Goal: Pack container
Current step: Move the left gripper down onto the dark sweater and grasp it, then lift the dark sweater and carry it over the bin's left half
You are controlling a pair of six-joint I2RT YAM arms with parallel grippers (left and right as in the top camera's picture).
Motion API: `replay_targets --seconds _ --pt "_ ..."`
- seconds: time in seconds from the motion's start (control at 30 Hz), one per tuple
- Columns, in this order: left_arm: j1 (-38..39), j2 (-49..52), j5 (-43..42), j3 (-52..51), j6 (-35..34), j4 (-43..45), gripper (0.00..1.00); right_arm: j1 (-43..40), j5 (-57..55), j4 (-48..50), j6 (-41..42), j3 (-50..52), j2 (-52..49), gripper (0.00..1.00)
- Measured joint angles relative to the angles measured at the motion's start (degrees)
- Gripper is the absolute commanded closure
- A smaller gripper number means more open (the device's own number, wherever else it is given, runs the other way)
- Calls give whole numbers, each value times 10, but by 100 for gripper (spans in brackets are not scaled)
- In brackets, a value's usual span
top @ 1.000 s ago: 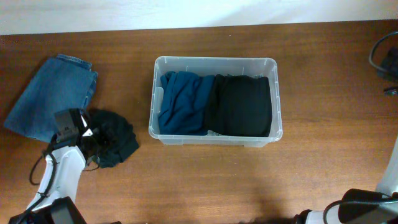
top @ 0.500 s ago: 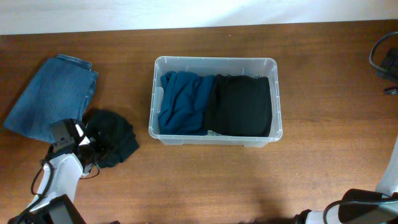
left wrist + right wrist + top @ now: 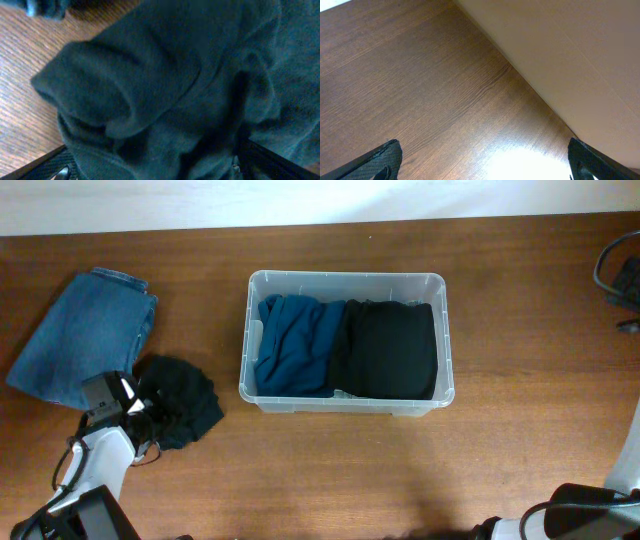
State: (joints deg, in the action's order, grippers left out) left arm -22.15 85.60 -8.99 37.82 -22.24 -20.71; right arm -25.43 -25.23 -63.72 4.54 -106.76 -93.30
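Moving down slightly, the left gripper (image 3: 150,167) is wide open over the black garment (image 3: 185,402), which is still outside the container (image 3: 345,276).

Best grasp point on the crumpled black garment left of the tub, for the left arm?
I'd pinch the raised fold of the black garment, straight from above: it bunches rounder and higher than the thin edges, and the open left fingers straddle the cloth.
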Motion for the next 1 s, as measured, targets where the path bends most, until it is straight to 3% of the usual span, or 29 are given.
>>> replay_targets --seconds 0.07,0.17,0.37,0.57,0.7,0.77,1.0 --pt "0 4 0 2 -2 5 6 0 0 0 0 0 0 1" --pt "0 12 3 6 -6 10 36 0 0 0 0 0 0 2" --pt "-2 21 7 6 -10 13 41 0 0 0 0 0 0 1" --pt "-2 24 2 5 -14 13 75 0 0 0 0 0 0 2" --pt "-2 27 -6 5 -15 15 87 0 0 0 0 0 0 1" --pt "-2 27 -9 5 -14 16 99 0 0 0 1 0 0 1" --pt "-2 24 -9 6 -14 15 99 0 0 0 0 0 0 2"
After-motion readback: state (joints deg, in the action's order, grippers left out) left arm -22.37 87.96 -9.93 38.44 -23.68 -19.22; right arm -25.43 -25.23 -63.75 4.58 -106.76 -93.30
